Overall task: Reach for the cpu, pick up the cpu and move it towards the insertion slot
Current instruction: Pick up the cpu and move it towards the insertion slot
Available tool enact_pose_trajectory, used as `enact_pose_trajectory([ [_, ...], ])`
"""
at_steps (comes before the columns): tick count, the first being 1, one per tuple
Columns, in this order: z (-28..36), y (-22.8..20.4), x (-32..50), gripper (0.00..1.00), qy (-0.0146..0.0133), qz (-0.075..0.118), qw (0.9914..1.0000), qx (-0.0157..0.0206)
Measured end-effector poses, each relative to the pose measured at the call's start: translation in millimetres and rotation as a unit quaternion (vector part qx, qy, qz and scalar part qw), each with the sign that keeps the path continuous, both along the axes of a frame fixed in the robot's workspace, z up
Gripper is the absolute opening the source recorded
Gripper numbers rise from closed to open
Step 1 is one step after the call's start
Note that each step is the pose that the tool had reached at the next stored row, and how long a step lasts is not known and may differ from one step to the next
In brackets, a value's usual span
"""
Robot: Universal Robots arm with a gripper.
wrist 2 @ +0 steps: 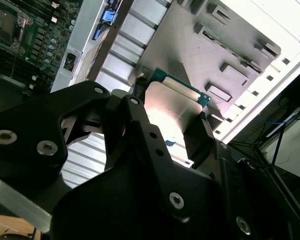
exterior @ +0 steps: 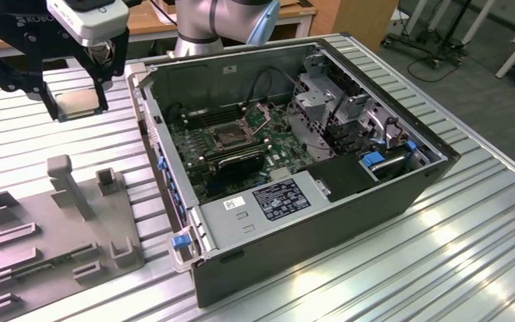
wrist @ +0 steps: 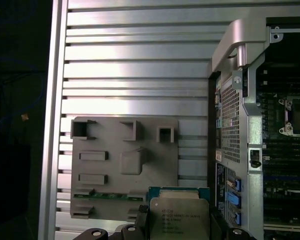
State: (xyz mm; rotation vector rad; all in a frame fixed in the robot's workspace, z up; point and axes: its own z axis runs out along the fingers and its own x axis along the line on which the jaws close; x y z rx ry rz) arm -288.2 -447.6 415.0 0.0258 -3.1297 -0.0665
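1. the gripper (exterior: 78, 102) is closed on the cpu (wrist: 179, 216), its fingers clamping two opposite edges.
2. the cpu hangs over the slatted table (exterior: 472, 255), outside the case (exterior: 239, 231), beyond its wall on the exterior view's left.
3. the slot (exterior: 231, 137) lies well apart inside the case, open from above.
4. the grey fixture (exterior: 51, 248) sits beside the case.

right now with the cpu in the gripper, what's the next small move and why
Probably carry it sideways toward the exterior view's right, keeping height. The gripper is shut on the cpu, held above the table outside the computer case. The insertion slot sits inside, beyond the case wall, so crossing above that wall seems safer than dropping first.
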Motion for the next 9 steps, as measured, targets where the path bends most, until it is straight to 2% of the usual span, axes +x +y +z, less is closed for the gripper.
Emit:
enact_pose_trajectory([
  [9,0.0,0.0,2.2,0.55,0.0000,0.000,1.00000,0.0000],
])
